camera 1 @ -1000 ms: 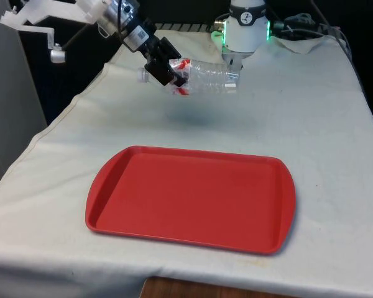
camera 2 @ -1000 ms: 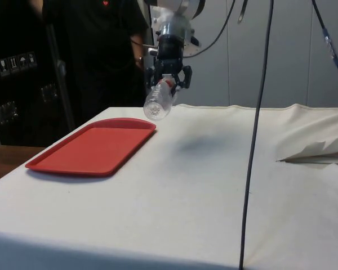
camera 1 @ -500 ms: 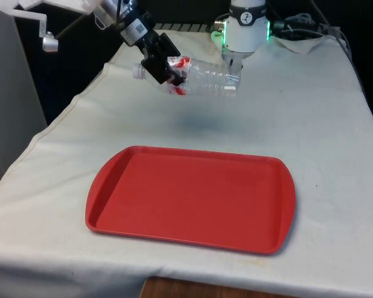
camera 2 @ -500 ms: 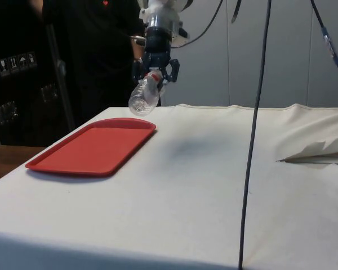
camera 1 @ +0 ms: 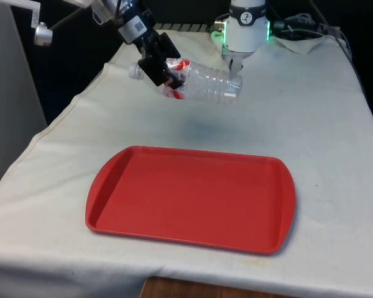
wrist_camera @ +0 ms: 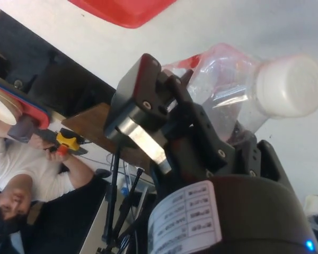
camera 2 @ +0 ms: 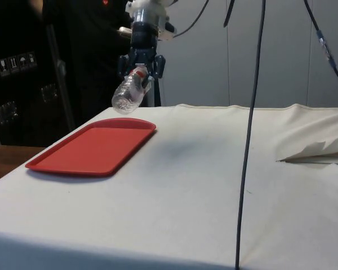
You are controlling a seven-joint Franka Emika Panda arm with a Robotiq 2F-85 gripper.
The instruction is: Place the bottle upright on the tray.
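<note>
Honestly the bottle (camera 1: pixel 202 81) looks empty, thin and crushable, so the tool (camera 1: pixel 163 69) clamped near its neck seems right for tipping it onto the tray (camera 1: pixel 193 198)

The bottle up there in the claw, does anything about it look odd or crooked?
Yes: the bottle hangs in the air, lying nearly sideways in the gripper, beyond the red tray, not upright. Nothing looks spilled or broken.

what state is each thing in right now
bottle: capped, lying near level in the air, gripped near its neck, not yet on the tray
gripper: shut on the bottle, above the cloth beyond the tray
tray: flat on the cloth, nothing on it
</note>
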